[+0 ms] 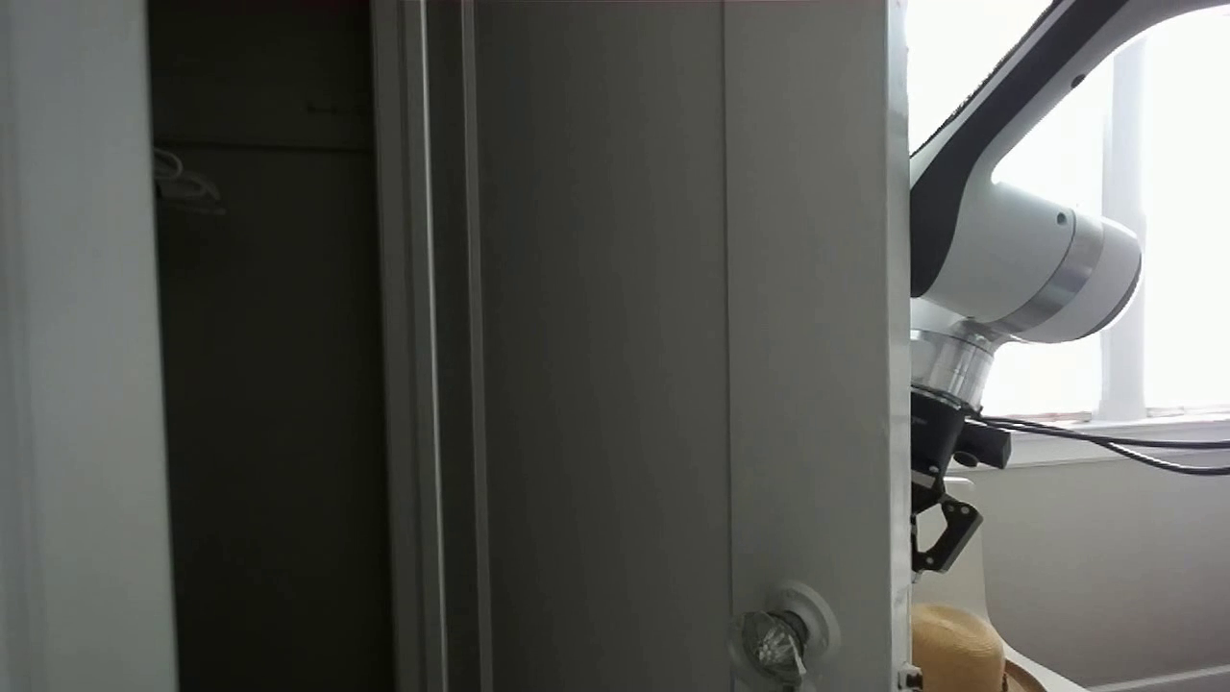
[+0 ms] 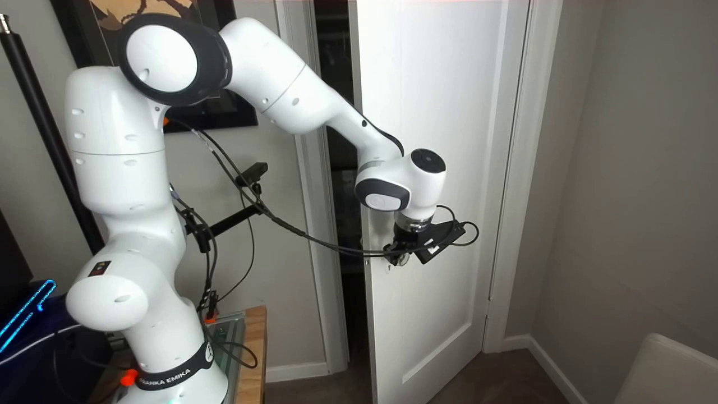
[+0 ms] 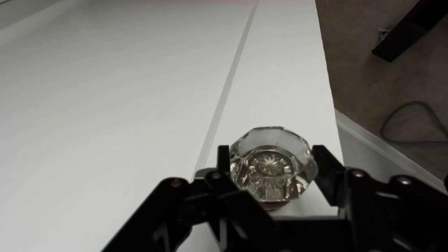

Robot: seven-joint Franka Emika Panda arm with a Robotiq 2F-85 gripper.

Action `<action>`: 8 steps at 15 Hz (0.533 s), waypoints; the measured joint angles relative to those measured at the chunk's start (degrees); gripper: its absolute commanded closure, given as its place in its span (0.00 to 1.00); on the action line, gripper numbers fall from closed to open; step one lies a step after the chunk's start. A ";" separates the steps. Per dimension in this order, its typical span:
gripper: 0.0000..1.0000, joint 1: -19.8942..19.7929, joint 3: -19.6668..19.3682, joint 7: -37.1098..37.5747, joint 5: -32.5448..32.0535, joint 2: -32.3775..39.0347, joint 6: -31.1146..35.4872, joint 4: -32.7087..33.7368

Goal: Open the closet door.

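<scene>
Closet door (image 2: 432,140) stands part-way open, its free edge apart from the door frame (image 2: 315,185), with a dark gap (image 2: 344,207) between the two. On the door's white face, close to that free edge, the gripper (image 3: 270,161) is pinching the glass knob (image 3: 271,175): the wrist view shows a finger (image 3: 223,157) on either side of it, the pads (image 3: 319,152) meeting its facets. From a wood-edged bench (image 2: 255,359) across the gap, the robot arm (image 2: 275,78) reaches over and bends down in front of the door. The door's opposite face, shaded, fills much of an exterior view, and there a second knob (image 1: 772,642) sits on a round plate (image 1: 824,625), also close to the free edge; past that edge come part of the gripper, a bright window (image 1: 1187,240), and a straw-coloured hat (image 1: 951,649) with a pale chair (image 1: 972,577) behind it. Beyond the door's hinge side, pale loops (image 1: 197,187) show in the dark closet (image 1: 269,432), too dim to identify. A framed picture (image 2: 224,112), partly hidden by the robot arm, is farther from the door than its frame. Down past the free edge, the wrist view has brown carpet (image 3: 350,77) and a black bar (image 3: 407,38).
</scene>
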 measured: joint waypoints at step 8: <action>0.00 -0.61 -0.83 -0.69 -1.21 -0.86 -0.39 0.84</action>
